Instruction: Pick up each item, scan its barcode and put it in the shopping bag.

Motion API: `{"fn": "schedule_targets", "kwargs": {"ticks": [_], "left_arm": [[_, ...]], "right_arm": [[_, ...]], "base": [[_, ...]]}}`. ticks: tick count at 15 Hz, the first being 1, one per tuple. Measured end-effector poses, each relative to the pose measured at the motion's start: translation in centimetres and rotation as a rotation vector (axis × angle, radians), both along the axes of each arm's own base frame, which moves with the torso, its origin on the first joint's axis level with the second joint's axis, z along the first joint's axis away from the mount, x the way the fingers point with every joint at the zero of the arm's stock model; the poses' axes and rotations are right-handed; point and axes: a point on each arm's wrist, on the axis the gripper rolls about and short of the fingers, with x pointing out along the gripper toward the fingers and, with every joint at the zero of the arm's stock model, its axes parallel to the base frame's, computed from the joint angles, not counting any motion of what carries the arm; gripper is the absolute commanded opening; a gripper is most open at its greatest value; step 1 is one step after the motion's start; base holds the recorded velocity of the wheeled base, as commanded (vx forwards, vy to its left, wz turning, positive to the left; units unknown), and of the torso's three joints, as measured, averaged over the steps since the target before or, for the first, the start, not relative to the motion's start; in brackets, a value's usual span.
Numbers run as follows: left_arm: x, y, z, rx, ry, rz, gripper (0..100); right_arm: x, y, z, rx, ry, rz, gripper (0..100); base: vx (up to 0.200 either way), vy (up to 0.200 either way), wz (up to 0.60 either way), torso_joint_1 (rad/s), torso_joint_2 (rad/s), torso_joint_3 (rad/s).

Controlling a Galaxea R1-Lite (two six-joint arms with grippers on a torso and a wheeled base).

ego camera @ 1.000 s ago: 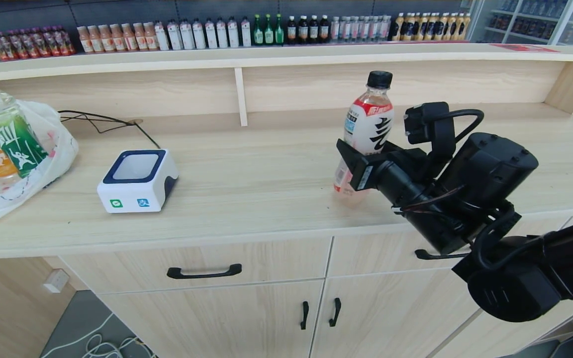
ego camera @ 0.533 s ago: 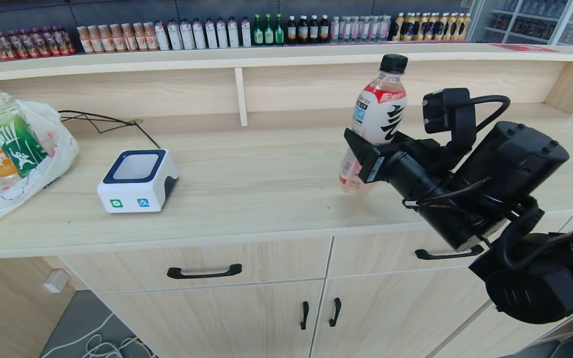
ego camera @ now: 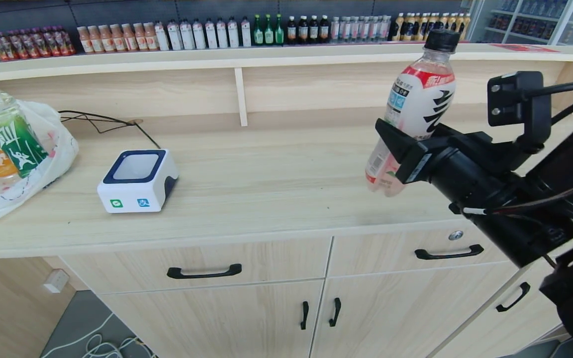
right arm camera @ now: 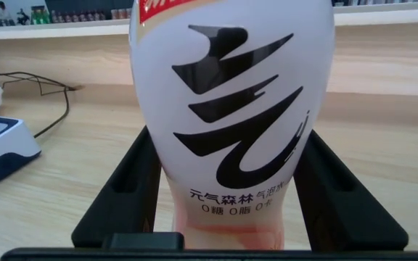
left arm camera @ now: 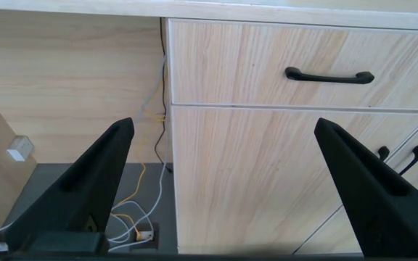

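The shopping bag (ego camera: pixel 55 149) runs off the head view's left edge; the right hand (ego camera: pixel 403 146) partly hides the bottle (ego camera: pixel 418 97).

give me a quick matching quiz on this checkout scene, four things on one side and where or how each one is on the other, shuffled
Things
1. black-capped bottle
2. scanner
3. shopping bag
4. left hand

Place or state
A. open, low in front of the cupboard
B. at the left end of the counter, green and orange bottles inside
C. held above the counter, clamped in the right hand
D. standing on the counter, a cable behind it

Pairs: 1-C, 2-D, 3-B, 4-A
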Motion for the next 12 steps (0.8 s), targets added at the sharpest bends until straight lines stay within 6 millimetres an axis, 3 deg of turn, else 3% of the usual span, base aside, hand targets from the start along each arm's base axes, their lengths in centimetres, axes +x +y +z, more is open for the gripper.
{"fn": "schedule_targets", "kwargs": {"ticks": [5, 12], "left_arm": [[0.0, 0.0, 0.0, 0.000, 0.000, 0.000, 100], [0.0, 0.0, 0.0, 0.000, 0.000, 0.000, 100]], "right_arm": [[-3.0, -2.0, -0.2, -0.007, 0.003, 0.031, 0], [-3.4, -1.7, -0.1, 0.086, 0.040, 0.303, 0]], "base": [[0.000, 0.000, 0.00, 0.000, 0.00, 0.000], [0.000, 0.000, 0.00, 0.000, 0.00, 0.000]]}}
